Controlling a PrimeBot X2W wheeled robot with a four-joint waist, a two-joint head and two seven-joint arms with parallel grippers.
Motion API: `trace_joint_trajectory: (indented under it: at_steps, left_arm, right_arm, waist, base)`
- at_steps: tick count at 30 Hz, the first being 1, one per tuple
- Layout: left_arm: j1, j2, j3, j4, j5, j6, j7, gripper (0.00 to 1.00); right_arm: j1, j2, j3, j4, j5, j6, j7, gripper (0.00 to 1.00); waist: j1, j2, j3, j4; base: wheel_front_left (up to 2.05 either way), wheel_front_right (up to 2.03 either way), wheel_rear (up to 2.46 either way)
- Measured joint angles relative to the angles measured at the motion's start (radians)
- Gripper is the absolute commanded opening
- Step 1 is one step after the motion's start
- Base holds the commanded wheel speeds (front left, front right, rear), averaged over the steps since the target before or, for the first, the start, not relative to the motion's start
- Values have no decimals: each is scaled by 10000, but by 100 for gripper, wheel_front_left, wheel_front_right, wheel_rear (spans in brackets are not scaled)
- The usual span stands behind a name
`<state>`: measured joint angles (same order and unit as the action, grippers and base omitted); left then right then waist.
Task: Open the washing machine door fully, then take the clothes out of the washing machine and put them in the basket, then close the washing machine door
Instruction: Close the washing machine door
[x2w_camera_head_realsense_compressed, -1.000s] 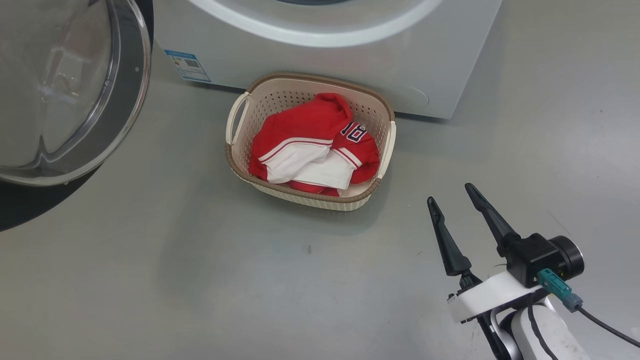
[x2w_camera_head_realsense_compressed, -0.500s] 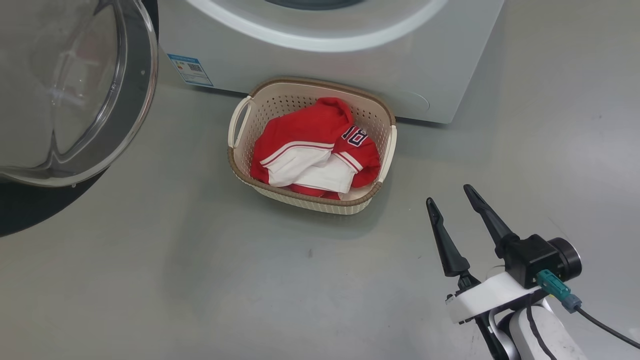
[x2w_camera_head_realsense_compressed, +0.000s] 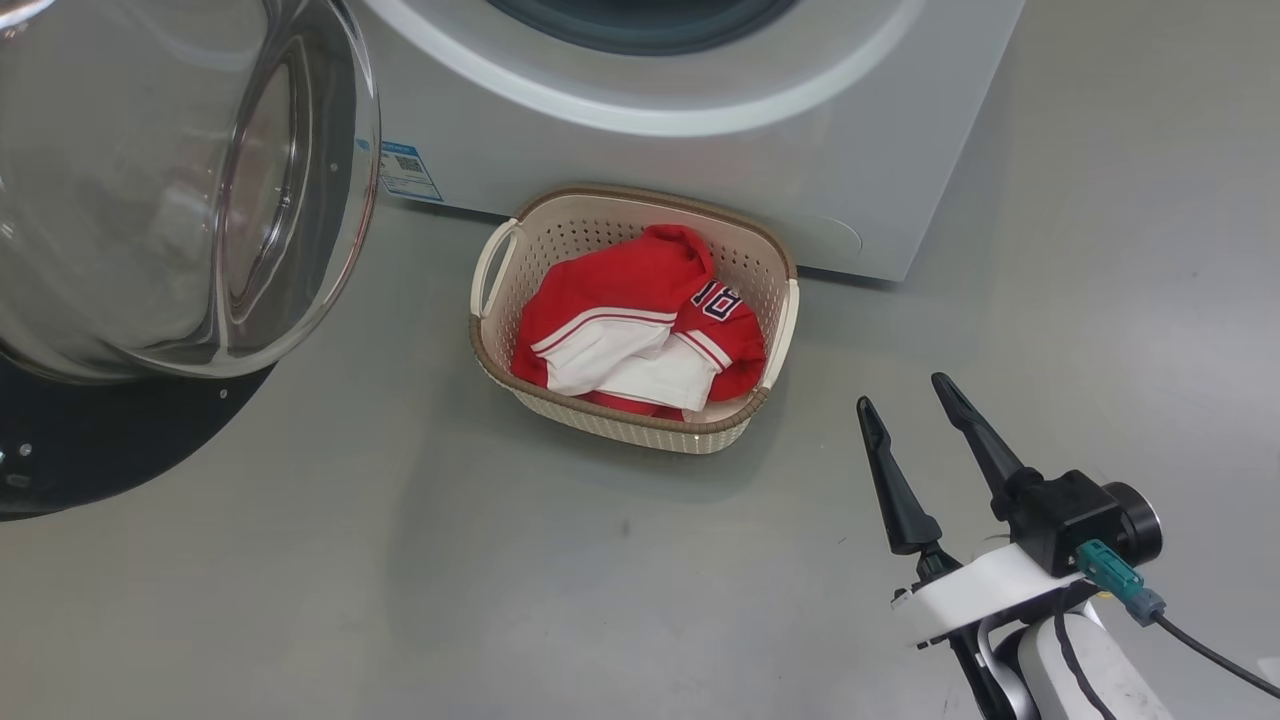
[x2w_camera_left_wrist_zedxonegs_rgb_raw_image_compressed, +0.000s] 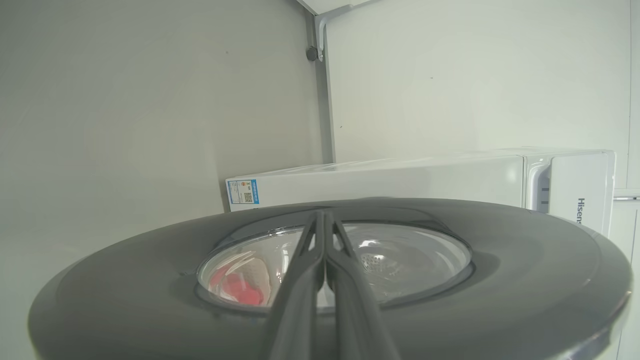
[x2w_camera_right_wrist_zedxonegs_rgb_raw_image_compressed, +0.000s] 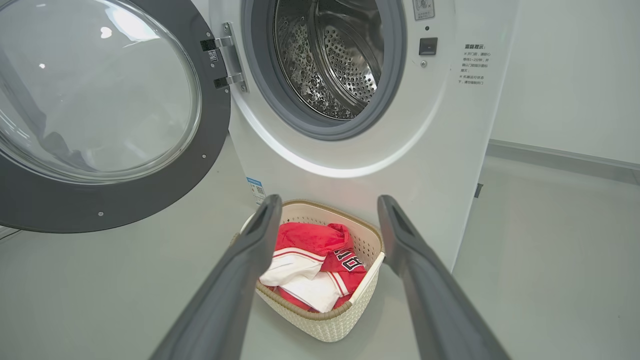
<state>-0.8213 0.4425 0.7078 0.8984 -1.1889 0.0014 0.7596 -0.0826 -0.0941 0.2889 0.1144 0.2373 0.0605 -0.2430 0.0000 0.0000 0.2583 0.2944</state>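
Holds the right hand (x2w_camera_head_realsense_compressed: 900, 390) high over the floor (x2w_camera_head_realsense_compressed: 400, 580), forearm rising from the lower right of the head view, fingers spread wide and empty, aimed toward the basket (x2w_camera_head_realsense_compressed: 620, 425). Lays the left hand (x2w_camera_left_wrist_zedxonegs_rgb_raw_image_compressed: 322, 216), fingers pressed shut with nothing between them, along the outer face of the washing machine door (x2w_camera_left_wrist_zedxonegs_rgb_raw_image_compressed: 475, 285); cannot tell whether touching. Shows the door standing open at the left of the washing machine (x2w_camera_head_realsense_compressed: 700, 140), the clothes (x2w_camera_head_realsense_compressed: 620, 300) bunched inside the basket, just before the machine's front.

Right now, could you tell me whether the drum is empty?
Empty, as far as shown: bare drum; clothes lie in the basket.
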Motion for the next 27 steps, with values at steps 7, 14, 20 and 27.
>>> trace_joint_trajectory:
  at_steps: [7,14,20,27]
  left_arm:
    - [350,-255,42,-86,-355,-523,631,0]
    - [574,-1007,-71,-403,-882,-869,1546,0]
    - [875,-1852,-316,-882,-1139,-1039,2203,0]
    - [1329,-2581,-458,-1521,-1565,-1126,2819,0]
  right_arm:
    - [32,44,4,146,88,0,-4,100]
    - [98,98,-35,165,150,0,-15,100]
    - [120,155,-19,261,167,0,-52,100]
    - [282,194,-13,293,253,-2,-61,100]
  waist:
    - [0,0,-250,14]
    - [0,0,-475,62]
    - [0,0,-707,59]
    - [0,0,-929,-23]
  base:
    - [0,0,0]
    - [0,0,0]
    - [0,0,0]
    - [0,0,0]
